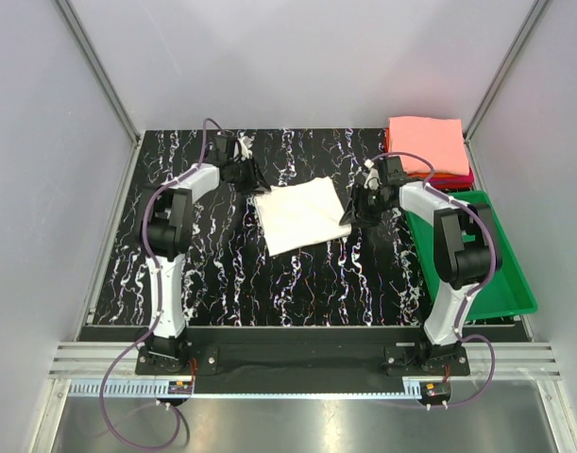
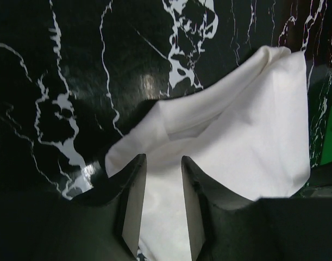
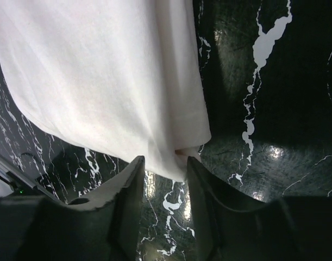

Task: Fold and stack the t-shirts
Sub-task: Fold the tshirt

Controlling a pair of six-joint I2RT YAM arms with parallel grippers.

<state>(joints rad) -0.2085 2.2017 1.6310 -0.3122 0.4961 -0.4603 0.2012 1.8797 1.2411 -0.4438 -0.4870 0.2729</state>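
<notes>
A cream-white t-shirt (image 1: 297, 215) lies folded into a rough square in the middle of the black marble table. My left gripper (image 1: 253, 179) is at its back left corner. In the left wrist view the left gripper (image 2: 163, 159) is open, its jaws apart over the white t-shirt (image 2: 252, 136) with cloth showing between them. My right gripper (image 1: 349, 212) is at the shirt's right edge. In the right wrist view the right gripper (image 3: 166, 160) is open, a corner of the white t-shirt (image 3: 100, 70) just past its fingertips and bare table between them.
A stack of folded t-shirts stands at the back right, a salmon-pink one (image 1: 425, 143) on top and a red one (image 1: 461, 177) showing beneath. A green tray (image 1: 510, 283) lies along the right side, beside the right arm. Grey walls enclose the table.
</notes>
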